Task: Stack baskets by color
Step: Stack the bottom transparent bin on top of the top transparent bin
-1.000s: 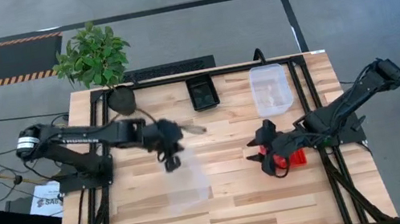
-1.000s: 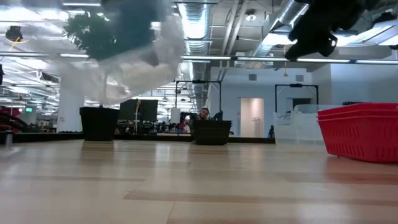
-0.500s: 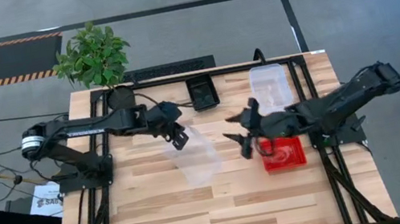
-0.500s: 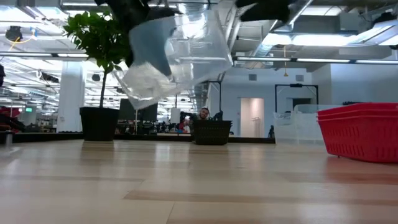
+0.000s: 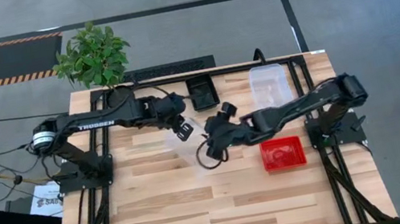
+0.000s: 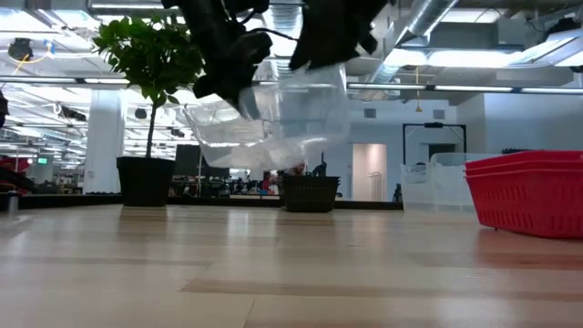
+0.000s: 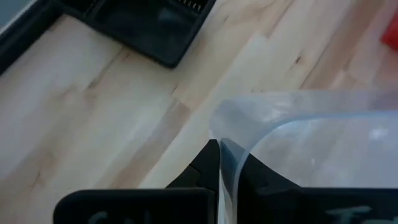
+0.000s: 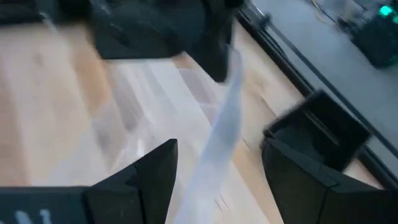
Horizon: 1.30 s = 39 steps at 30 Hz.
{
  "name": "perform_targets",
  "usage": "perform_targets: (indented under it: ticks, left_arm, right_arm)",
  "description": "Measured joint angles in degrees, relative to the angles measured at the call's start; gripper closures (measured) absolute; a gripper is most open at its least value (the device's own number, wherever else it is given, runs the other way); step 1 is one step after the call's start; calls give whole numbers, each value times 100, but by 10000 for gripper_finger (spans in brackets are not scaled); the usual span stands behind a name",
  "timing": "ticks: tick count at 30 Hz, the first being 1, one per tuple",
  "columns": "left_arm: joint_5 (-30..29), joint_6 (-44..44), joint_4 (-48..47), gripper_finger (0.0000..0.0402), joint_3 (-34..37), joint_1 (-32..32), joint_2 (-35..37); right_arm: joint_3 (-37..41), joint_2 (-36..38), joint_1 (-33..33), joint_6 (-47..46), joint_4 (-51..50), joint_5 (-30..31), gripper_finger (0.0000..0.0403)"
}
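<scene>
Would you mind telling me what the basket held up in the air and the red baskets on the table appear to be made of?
The raised clear basket, pinched by the left pincer, looks like thin, glossy see-through plastic: the room shows through its walls. The red baskets look like opaque, moulded plastic with a perforated, fairly matte surface, nested together. The table looks like pale wood planks.

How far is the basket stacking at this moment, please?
Done, it seems: red baskets stacked at the right; black ones and clear ones sit at the back edge. In hand: the left gripper holds one clear basket in the air, and the open right gripper straddles its rim. Left: putting it on the clear ones.
</scene>
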<state>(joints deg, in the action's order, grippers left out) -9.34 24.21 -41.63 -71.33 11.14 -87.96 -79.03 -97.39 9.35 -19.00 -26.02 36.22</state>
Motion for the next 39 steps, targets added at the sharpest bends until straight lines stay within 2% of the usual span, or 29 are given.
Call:
perform_targets:
  ticks: [4,9,12,16,21,23,26,32,36,39]
  left_arm:
    - [-19,-70,-3,401,-2,16,0]
    - [14,-92,39,401,-24,17,2]
    - [125,-99,71,401,-24,17,4]
    - [286,-101,165,401,-22,17,4]
    - [354,-195,229,400,-11,10,4]
    - [387,-284,280,392,-11,5,4]
    - [476,-533,304,360,-11,-63,4]
    - [877,-821,729,249,-24,-59,64]
    - [529,-1079,412,183,-363,22,329]
    - [50,-1177,298,157,-473,-24,817]
  right_arm:
    - [-186,-336,-25,-259,-432,121,148]
    - [-185,-539,-78,-468,-601,-78,150]
    - [-183,-642,-90,-603,-742,-73,167]
    - [-197,-638,-91,-628,-872,-67,233]
    - [-190,-631,-88,-626,-1060,-87,371]
    - [-189,-631,-91,-541,-1062,-76,381]
    - [-187,-560,-100,-489,-1142,-343,378]
    - [-180,-446,-201,-281,-1340,-674,389]
    - [148,22,-344,-320,-1574,-690,389]
    - [768,729,-583,-557,-1581,-706,390]
